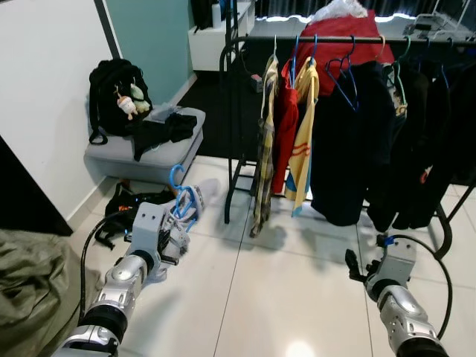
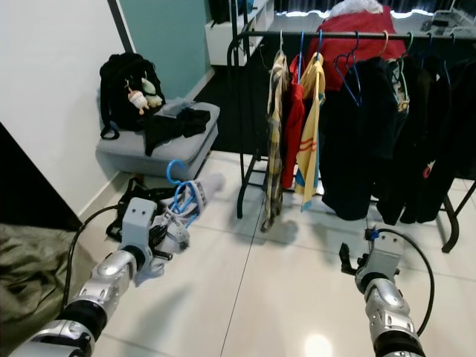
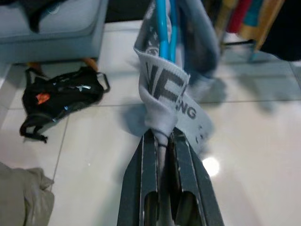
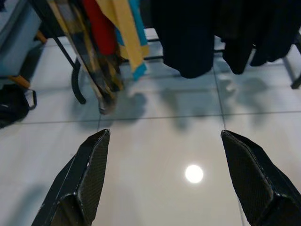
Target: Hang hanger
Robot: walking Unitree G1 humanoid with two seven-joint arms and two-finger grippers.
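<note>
My left gripper [image 1: 175,236] is shut on a blue hanger [image 1: 178,190] that carries a grey garment [image 3: 165,89] with printed letters; the fabric is pinched between its fingers [image 3: 149,165]. It is held low over the tiled floor, left of the black clothes rack [image 1: 312,39]. The rack's rail holds several hung clothes and a bare blue hanger [image 1: 341,78]. My right gripper [image 4: 175,179] is open over the floor, with nothing between its fingers, facing the foot of the rack.
A grey ottoman [image 1: 149,158] with a black backpack [image 1: 115,89] and dark clothes stands by the left wall. A black bag [image 1: 126,208] lies on the floor before it. An olive cloth heap [image 1: 30,282] is at the near left.
</note>
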